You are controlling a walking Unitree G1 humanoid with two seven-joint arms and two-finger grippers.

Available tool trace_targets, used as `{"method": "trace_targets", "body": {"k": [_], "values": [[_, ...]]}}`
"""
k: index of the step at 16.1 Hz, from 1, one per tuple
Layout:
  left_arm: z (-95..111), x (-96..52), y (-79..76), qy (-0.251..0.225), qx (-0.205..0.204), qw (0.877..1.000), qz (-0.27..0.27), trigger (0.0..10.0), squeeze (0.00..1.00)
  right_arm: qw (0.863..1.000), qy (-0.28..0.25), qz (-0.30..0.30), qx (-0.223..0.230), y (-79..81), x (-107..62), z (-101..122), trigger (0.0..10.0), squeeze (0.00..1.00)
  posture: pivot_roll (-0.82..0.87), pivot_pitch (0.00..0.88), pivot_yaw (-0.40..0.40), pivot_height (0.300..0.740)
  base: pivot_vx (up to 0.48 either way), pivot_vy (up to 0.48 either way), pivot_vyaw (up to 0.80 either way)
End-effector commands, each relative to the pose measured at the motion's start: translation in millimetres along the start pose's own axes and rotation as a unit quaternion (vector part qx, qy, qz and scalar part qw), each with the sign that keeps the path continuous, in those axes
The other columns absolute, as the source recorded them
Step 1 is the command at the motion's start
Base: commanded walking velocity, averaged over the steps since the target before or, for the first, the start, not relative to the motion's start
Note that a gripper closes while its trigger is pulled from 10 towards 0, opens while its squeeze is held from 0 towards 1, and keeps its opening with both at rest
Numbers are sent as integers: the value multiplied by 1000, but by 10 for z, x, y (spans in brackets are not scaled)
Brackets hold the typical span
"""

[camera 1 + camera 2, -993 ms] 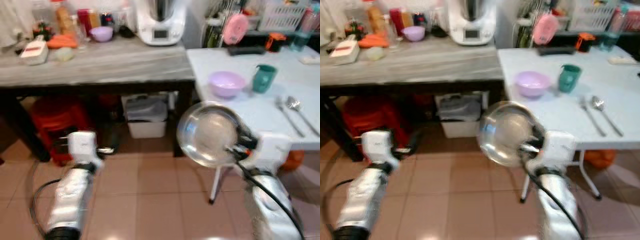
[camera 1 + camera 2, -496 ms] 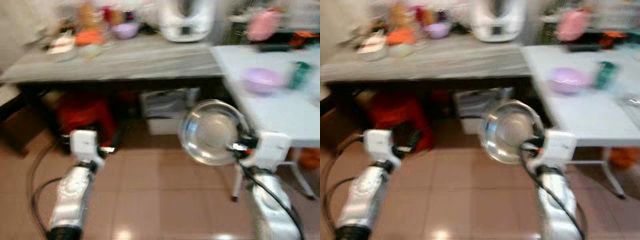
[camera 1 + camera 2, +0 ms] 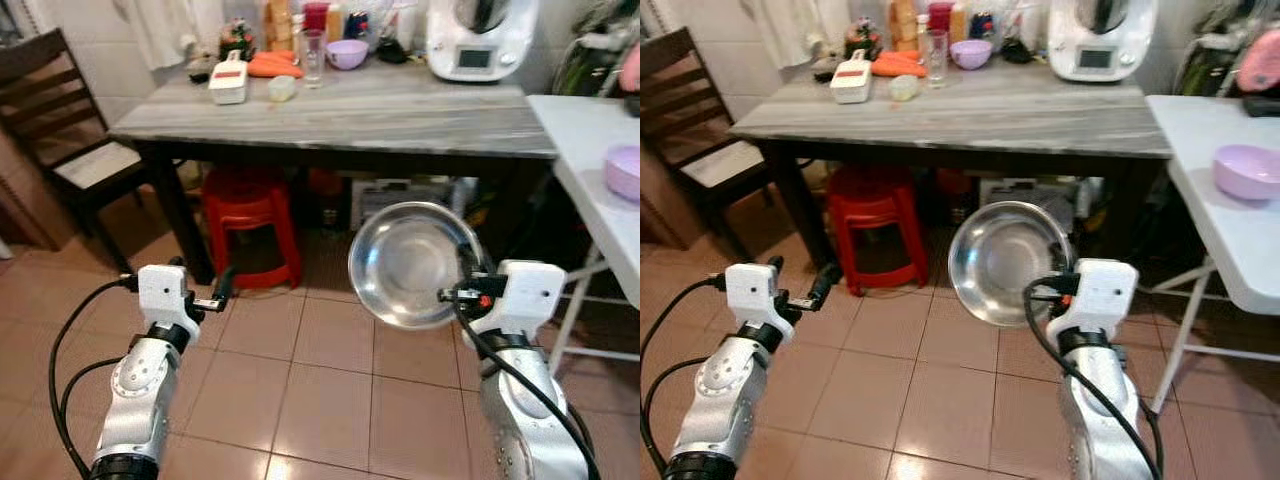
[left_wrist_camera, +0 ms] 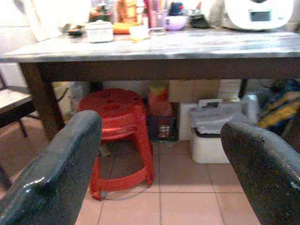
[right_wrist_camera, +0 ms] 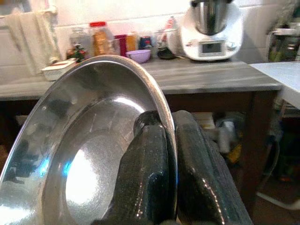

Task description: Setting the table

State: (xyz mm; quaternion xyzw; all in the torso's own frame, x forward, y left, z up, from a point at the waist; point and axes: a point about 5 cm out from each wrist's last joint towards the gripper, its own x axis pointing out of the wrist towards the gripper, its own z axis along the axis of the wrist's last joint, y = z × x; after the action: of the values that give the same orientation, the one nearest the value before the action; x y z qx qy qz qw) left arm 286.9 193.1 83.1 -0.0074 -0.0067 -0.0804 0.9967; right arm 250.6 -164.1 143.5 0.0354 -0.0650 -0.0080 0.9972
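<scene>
Since 1 s ago your head cam has swung left: the white table [image 3: 590, 150] w/ the cup and cutlery has slid to the right edge, and the grey counter [image 3: 350, 105], red stool [image 3: 247, 225] and a wooden chair [image 3: 60, 130] are now in front. That's the camera turning, not the things. The steel bowl [image 3: 412, 265] sits in the same grip as before.

Left eye view: right gripper [image 3: 468, 285] pinches the bowl by its rim, bowl tipped up on edge, hollow facing you, in the air over the tiled floor, between counter and white table. Left gripper [image 3: 222, 290] held high over the floor, carrying nothing. A purple bowl [image 3: 625, 170] is at the white table's near edge.

Right eye view: same scene; the steel bowl [image 3: 1005, 262] is apart from both tables.

Left wrist view: the two fingers [image 4: 56, 168] are spread wide, nothing between them; stool and counter ahead.

Right wrist view: fingers [image 5: 150, 173] pressed together on the bowl's rim, one inside, one outside.

Step, as I read it: carrying the bowl, not yet placed. Next you'd prob. need to turn back right to the white table, level the bowl and set it down on a bare spot clear of the purple bowl. Thin rim grip, so go slow.
</scene>
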Motion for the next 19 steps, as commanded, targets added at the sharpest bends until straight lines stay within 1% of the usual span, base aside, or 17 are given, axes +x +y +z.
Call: {"method": "trace_targets", "body": {"k": [1,2,5,18,19], "values": [[45,25,-40,-10,2,1000,-11,10000,0,1000,-15,-9,-2,-37,8,62,10000,0,-10,0,54,740,292,0,0],[45,25,-42,-10,2,1000,-12,10000,0,1000,-14,-10,-3,-40,9,60,10000,0,-10,0,54,740,300,0,0],[44,14,-54,-10,0,1000,-16,10000,0,1000,-13,-11,-3,-42,7,56,10000,0,-11,0,53,740,328,0,-506],[30,26,-78,-7,2,1000,-17,10000,0,1000,-19,3,-14,-6,1,84,10000,0,-19,0,56,740,360,0,0],[30,30,-79,-7,2,1000,-18,10000,0,1000,-20,8,-12,7,0,87,10000,0,-20,0,57,740,368,0,675]]}}
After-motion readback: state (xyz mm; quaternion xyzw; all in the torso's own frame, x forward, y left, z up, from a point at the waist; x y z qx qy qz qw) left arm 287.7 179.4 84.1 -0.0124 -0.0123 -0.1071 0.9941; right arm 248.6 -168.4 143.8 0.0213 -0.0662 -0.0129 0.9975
